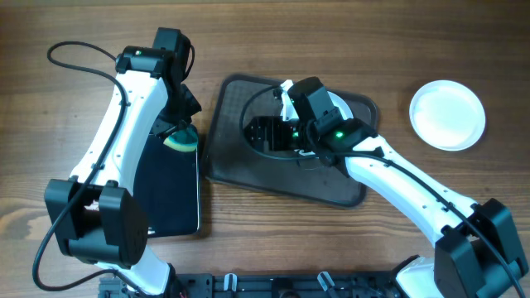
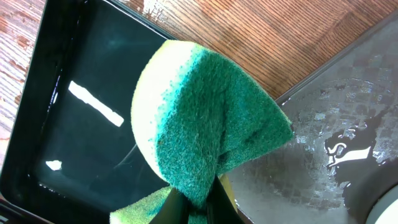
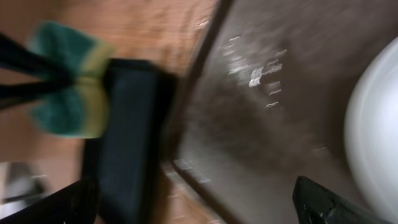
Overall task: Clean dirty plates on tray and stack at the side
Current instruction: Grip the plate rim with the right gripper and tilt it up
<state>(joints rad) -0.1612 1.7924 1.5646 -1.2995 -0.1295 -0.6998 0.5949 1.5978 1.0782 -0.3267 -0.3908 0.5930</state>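
My left hand (image 2: pixel 193 208) pinches the green sponge (image 2: pixel 205 124), and my right hand (image 3: pixel 189 202) is spread wide above the tray (image 3: pixel 261 124), a plate (image 3: pixel 373 124) just beside it.

a folded green-and-yellow sponge (image 2: pixel 205 124) sits over one end of a glossy black tray (image 1: pixel 170 194); the tray lies flat on the brown wooden counter (image 1: pixel 348 33), its surface reflecting light; droplets speckle the wood by its rim

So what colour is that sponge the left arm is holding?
Green scouring face on pale yellow foam; the left wrist view shows the sponge best.
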